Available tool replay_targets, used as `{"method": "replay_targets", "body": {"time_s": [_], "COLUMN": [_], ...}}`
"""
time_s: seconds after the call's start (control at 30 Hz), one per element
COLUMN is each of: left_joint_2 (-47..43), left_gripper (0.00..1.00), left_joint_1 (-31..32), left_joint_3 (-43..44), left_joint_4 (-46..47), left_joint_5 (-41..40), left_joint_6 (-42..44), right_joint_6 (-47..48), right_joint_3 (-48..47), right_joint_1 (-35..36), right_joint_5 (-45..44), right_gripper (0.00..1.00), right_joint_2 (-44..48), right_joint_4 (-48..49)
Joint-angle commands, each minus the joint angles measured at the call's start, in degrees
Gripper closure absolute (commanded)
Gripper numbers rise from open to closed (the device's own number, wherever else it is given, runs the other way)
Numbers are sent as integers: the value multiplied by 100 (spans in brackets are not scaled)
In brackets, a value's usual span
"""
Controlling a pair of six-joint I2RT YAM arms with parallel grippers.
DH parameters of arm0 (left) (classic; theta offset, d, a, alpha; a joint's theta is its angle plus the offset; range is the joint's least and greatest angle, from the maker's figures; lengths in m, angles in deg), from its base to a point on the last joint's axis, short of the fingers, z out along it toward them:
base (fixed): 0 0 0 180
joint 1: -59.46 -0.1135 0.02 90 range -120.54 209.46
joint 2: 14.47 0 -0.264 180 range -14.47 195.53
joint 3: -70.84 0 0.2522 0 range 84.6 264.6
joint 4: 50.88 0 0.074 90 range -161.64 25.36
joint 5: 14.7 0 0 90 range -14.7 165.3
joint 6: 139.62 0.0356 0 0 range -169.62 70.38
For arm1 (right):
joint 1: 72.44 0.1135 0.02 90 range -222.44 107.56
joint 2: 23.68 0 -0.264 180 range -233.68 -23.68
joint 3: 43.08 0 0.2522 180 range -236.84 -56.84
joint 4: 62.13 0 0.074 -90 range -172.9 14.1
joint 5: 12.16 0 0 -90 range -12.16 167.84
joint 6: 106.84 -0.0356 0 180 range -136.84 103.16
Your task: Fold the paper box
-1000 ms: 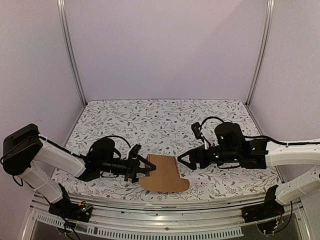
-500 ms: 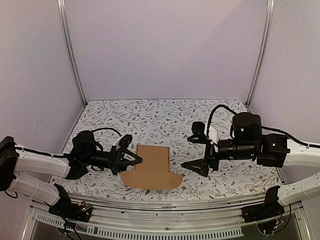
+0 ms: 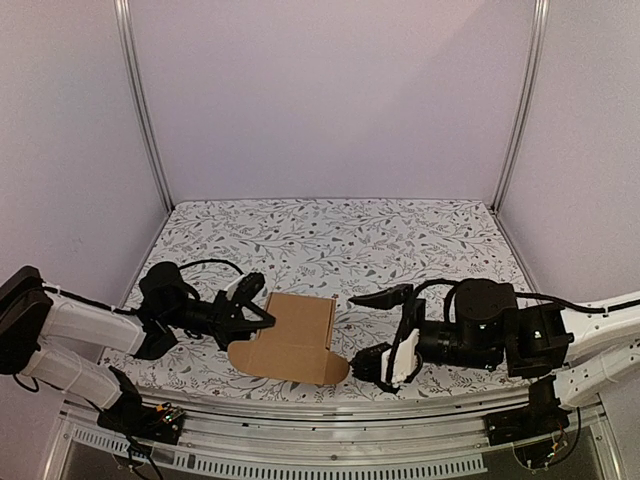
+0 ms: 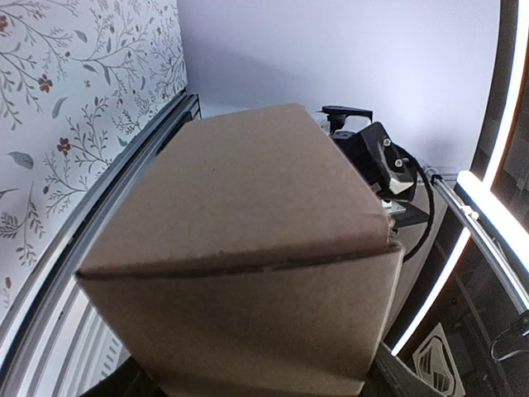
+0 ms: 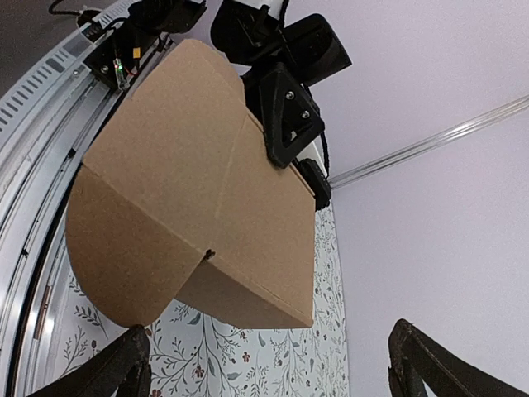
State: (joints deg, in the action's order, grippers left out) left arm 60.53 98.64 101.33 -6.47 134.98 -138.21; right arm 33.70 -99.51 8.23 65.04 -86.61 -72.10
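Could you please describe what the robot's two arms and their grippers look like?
The left arm and right arm both have white tubular links and bulky black joints. The left gripper and right gripper are black with two fingers; a white plate shows on the right one. A black cable loops over each wrist.

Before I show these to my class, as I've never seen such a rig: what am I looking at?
It is a robot: a left arm and a right arm, each ending in a two-finger gripper. The wide picture comes from a fixed camera above and behind them; the other two come from cameras on the wrists. Above the flowered table hangs a partly folded brown cardboard box. The left gripper grips its left edge. The right gripper is wide open beside its right edge, holding nothing.
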Motion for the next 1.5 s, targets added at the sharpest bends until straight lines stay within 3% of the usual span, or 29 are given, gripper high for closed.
{"method": "replay_targets", "body": {"time_s": [0.0, 0.33, 0.57, 0.77, 1.23, 1.47], "left_joint_2": [231, 320, 266, 180, -9, -134], "left_gripper": [66, 67, 69, 70, 70, 60], "left_joint_1": [-86, -86, -80, -77, -76, -75], "left_joint_3": [-112, -242, -315, -396, -434, -395], "left_joint_4": [773, 902, 950, 946, 700, 318], "left_joint_5": [236, 289, 298, 307, 288, 249], "left_joint_6": [-253, -322, -342, -342, -255, -72], "right_joint_6": [1306, 2036, 2656, 2768, 2706, 2681], "right_joint_3": [378, 725, 743, 752, 740, 743], "right_joint_1": [392, 803, 845, 841, 841, 843], "right_joint_5": [-1217, -1694, -1926, -2045, -2208, -2249], "right_gripper": [1, 1, 1, 2, 34, 43], "right_joint_2": [-378, -1228, -2190, -2517, -2659, -2697], "right_joint_4": [1178, 2524, 4077, 4446, 4706, 4898]}}
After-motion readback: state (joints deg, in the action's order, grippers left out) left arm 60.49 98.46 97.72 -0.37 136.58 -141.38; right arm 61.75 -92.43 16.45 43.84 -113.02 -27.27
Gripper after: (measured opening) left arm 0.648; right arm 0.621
